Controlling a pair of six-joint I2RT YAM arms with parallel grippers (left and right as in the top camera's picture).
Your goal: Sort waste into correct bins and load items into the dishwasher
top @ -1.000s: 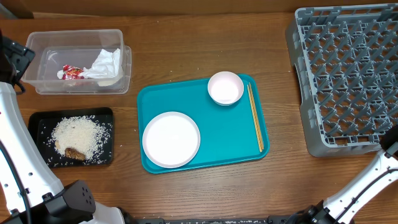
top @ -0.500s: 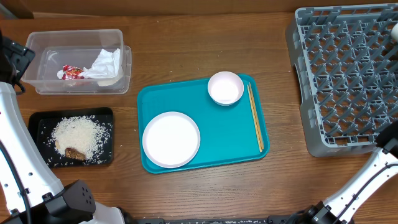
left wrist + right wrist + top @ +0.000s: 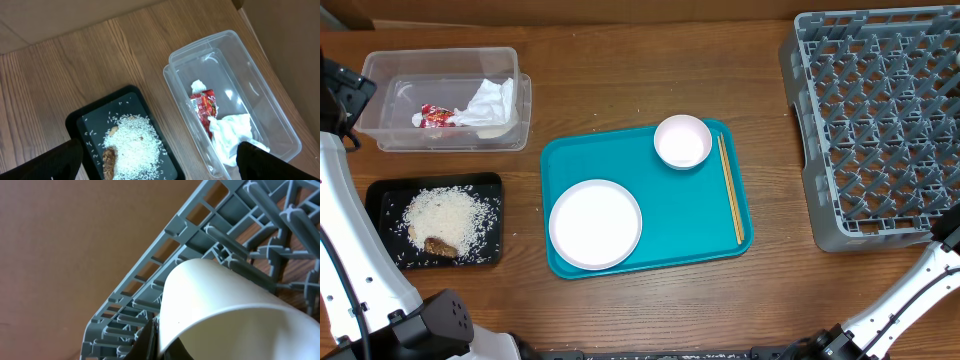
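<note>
My right gripper [image 3: 165,347] is shut on a pale bowl [image 3: 225,310], held tilted over the edge of the grey dish rack [image 3: 150,280]; it is out of the overhead view. The rack [image 3: 880,120] stands at the right. My left gripper [image 3: 160,170] is open and empty above the two bins. The clear tub [image 3: 240,85] holds the red-and-white wrapper [image 3: 204,106] and the white napkin [image 3: 230,132]. The black tray [image 3: 85,125] holds rice [image 3: 132,145] and a brown scrap [image 3: 109,159]. The white plate [image 3: 595,224], small white cup [image 3: 682,141] and chopsticks [image 3: 731,190] lie on the teal tray [image 3: 690,215].
The clear tub [image 3: 445,100] sits at the back left and the black tray [image 3: 380,200] in front of it. The left arm [image 3: 340,230] runs along the table's left edge. Brown cardboard walls stand behind the table and beside the rack.
The right arm's link at the lower right edge has shifted slightly. Nothing on the table has moved.
</note>
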